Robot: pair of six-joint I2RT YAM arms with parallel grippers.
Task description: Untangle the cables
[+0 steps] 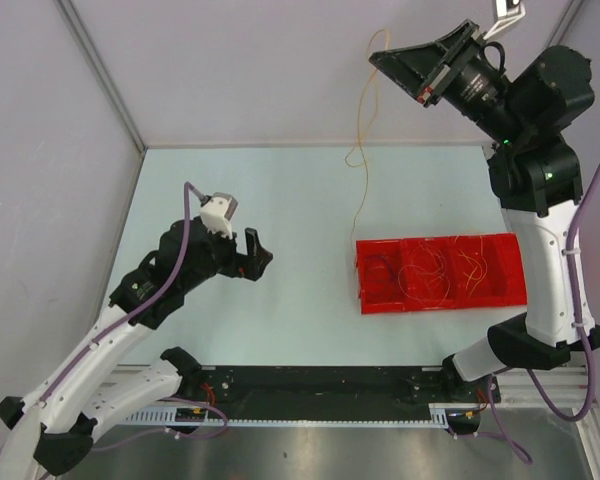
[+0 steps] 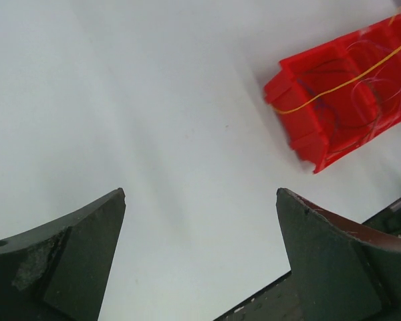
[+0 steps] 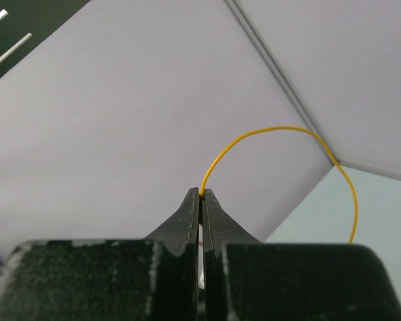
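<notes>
Compartments first: we count four in the red tray [image 1: 440, 307], which sits on the table [image 1: 280, 180] right of centre. Thin cables [image 1: 430, 272] curl loosely in three of them, with darker strands in the left one and orange strands further right; we cannot tell how they cross. One yellow cable [image 1: 358, 190] runs from the tray's left end up to the right gripper [image 1: 380, 55], which is raised high near the back wall with its jaws pinched tight on the strand's top. The left gripper [image 1: 255, 255] hovers over bare table left of the tray, spread wide and holding nothing.
</notes>
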